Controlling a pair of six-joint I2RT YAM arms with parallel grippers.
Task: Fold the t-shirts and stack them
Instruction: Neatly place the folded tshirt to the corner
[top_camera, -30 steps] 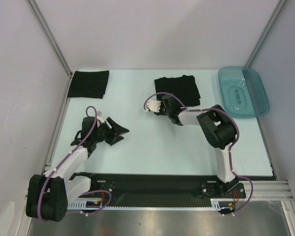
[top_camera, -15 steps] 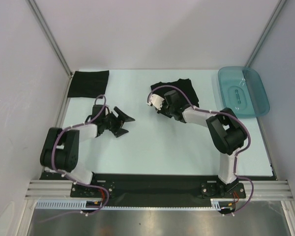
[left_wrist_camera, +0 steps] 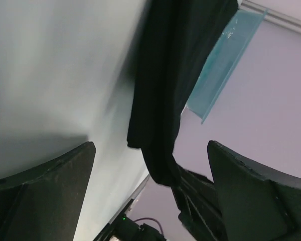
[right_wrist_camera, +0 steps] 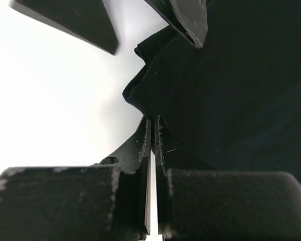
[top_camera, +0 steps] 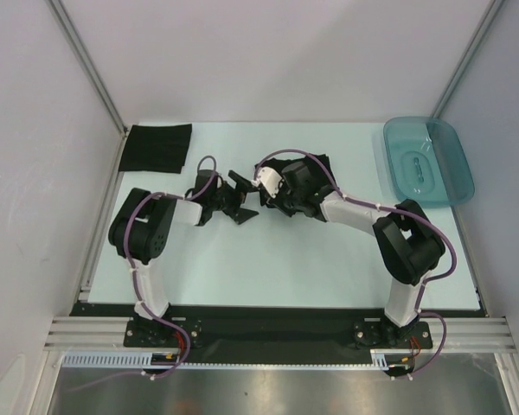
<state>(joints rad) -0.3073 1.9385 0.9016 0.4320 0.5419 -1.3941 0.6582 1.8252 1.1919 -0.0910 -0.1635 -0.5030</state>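
The t-shirt [right_wrist_camera: 231, 100] I am working on lies at the far middle of the table [top_camera: 242, 259], its near-left corner rumpled into a bunch. A second ago it already lay uneven, with a ragged far edge. My right gripper [right_wrist_camera: 153, 120] is pinched tight on that bunched corner, the fingers pressed together with only a sliver of light between them. My left gripper [top_camera: 242, 196] has swung in from the left side of the table and now sits just beside the same corner, fingers spread wide with nothing between them. The second t-shirt [top_camera: 157, 147], folded flat, has stayed in the far left corner. The teal tray [top_camera: 445, 143] stands at the far right, well apart from the cloth.
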